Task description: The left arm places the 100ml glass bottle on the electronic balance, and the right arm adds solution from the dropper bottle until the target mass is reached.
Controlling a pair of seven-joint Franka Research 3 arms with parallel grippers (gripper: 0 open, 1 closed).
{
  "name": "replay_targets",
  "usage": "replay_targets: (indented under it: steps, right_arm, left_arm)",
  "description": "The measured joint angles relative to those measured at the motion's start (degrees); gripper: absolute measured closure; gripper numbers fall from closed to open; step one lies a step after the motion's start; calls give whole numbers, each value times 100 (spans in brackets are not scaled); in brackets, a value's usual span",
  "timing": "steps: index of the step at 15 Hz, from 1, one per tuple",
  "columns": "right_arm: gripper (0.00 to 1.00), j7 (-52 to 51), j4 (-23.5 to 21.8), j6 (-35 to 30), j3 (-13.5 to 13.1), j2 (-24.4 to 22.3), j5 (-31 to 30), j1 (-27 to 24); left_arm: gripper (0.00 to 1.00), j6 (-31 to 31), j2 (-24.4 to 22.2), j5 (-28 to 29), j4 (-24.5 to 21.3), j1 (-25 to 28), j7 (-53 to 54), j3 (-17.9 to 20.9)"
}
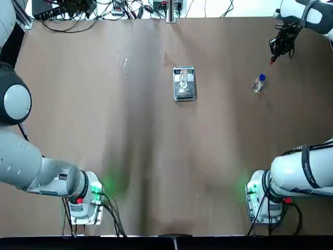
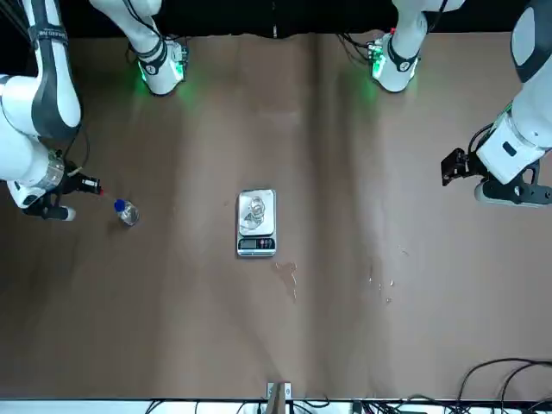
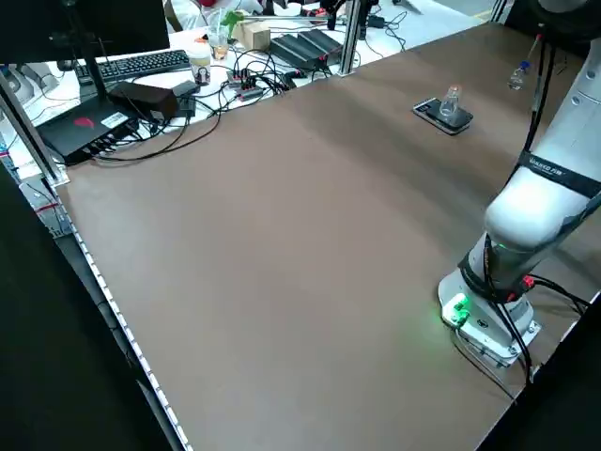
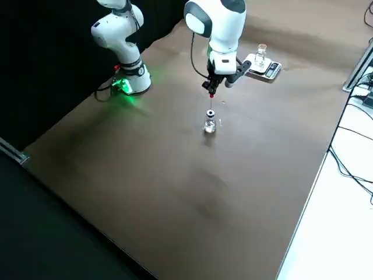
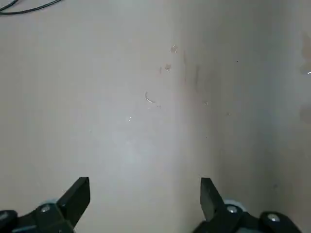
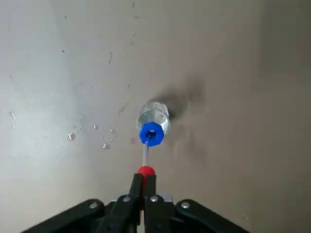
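Note:
The 100ml glass bottle [image 1: 183, 79] stands upright on the pan of the electronic balance [image 1: 185, 94] at mid-table, far side. The dropper bottle [image 1: 258, 83] with its blue collar [image 6: 150, 133] stands on the table to the balance's right. My right gripper [image 6: 144, 177] hangs above it, shut on the red dropper top [image 6: 145, 170]. A thin glass pipette runs from that top down to the collar; whether its tip is inside the neck cannot be told. My left gripper [image 5: 145, 183] is open over bare table at the far left, holding nothing.
Small droplets [image 6: 73, 136] lie on the table beside the dropper bottle, and more specks [image 1: 124, 61] lie left of the balance. Cables and electronics [image 1: 78, 10] line the far edge. Both arm bases [image 1: 86, 200] [image 1: 265, 198] glow green at the near edge.

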Motion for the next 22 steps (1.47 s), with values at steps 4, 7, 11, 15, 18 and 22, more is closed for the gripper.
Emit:
replay_targets:
  steps: [4, 7, 11, 15, 18, 22]
  right_arm:
    - [96, -21, -98, 207, 0, 0, 0, 0]
    - [96, -57, -140, 230, 0, 0, -3, 0]
    - [96, -63, -177, 237, 0, 0, -21, 0]
    - [96, -65, -207, 287, 0, 1, -126, 0]
    - [96, -66, -273, 401, 0, 11, -145, 0]
    - [96, -68, -458, 698, 4, 21, -149, 0]
  left_arm:
    - [0, 0, 0, 0, 0, 0, 0, 0]
    - [0, -3, 0, 0, -3, 0, 0, 0]
    - [0, -4, 0, 0, -3, 0, 0, 0]
    - [0, -4, 2, 0, -6, 0, 0, 0]
    - [0, -4, 2, 0, -6, 0, 0, 0]
    - [0, -4, 2, 0, -7, 0, 0, 0]
